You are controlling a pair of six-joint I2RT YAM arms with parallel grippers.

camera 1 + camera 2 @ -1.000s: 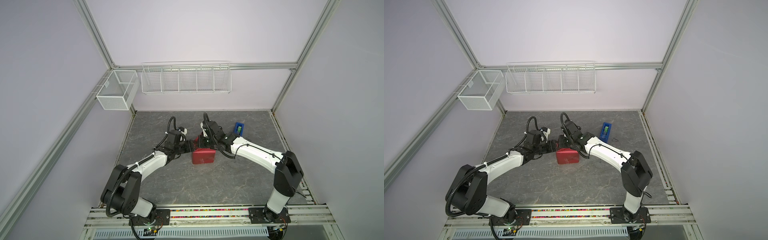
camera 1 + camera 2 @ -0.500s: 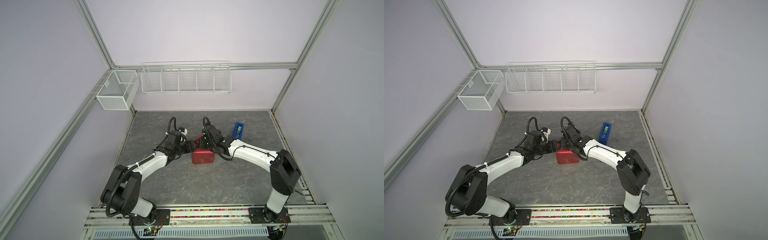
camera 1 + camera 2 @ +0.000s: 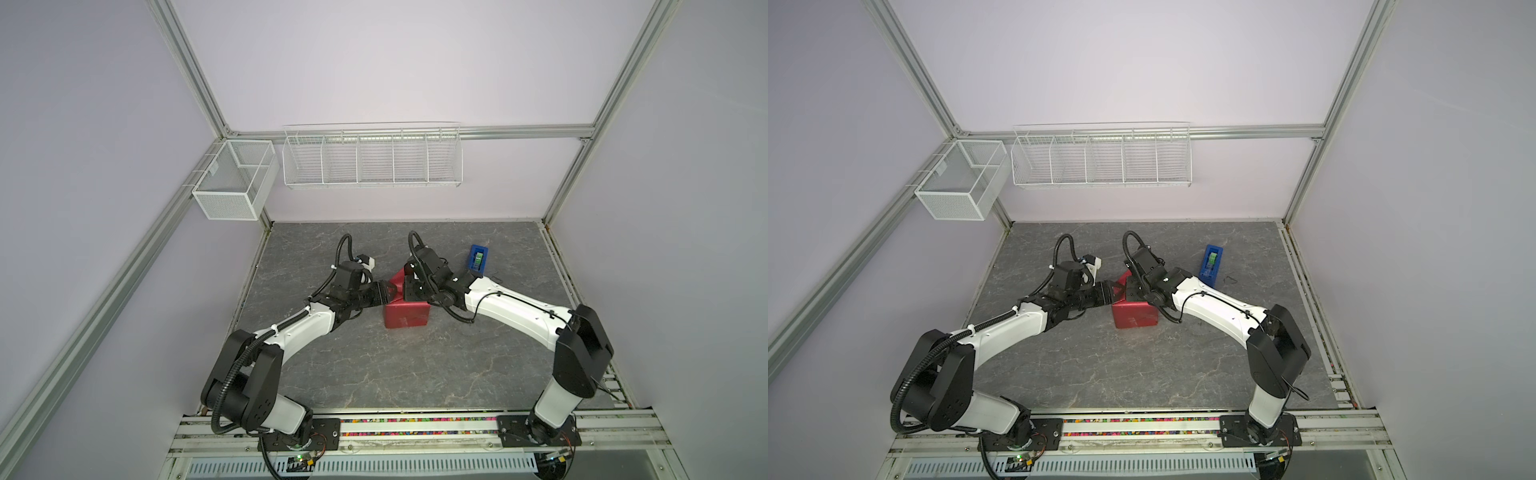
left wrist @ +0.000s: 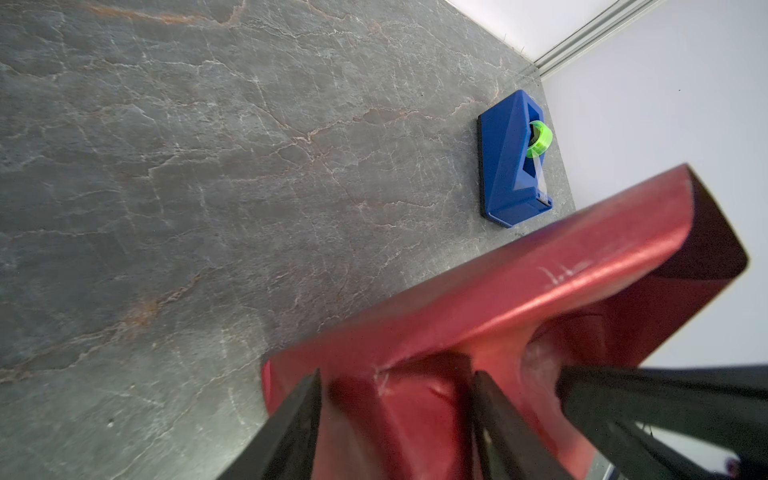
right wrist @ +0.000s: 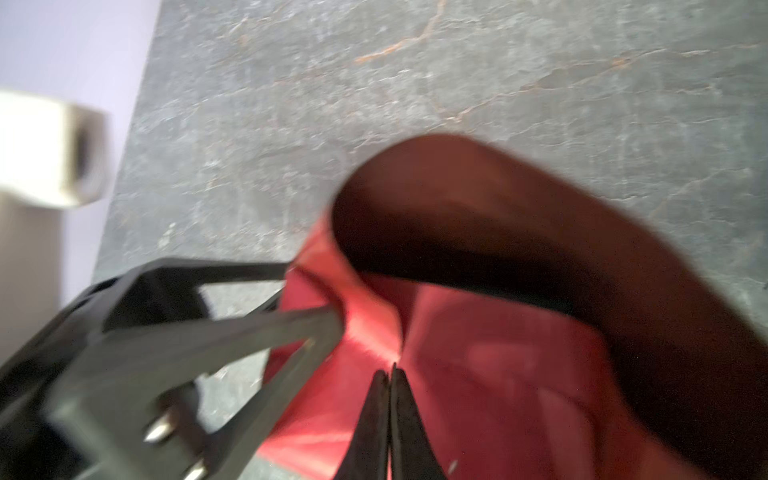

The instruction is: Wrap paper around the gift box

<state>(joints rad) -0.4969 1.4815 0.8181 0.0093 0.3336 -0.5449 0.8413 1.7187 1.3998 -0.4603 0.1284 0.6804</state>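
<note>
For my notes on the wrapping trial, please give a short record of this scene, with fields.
paper: red, folded around a block shape mid-table; a flap at the far side stands up, not flat
gift box: not visible, presumably under the paper
left gripper: jaws apart, at the package's upper left edge, paper between the fingers
right gripper: shut, tips against the paper on top
tape dispenser: blue, green roll, on the table behind and right of the package, apart from it
</note>
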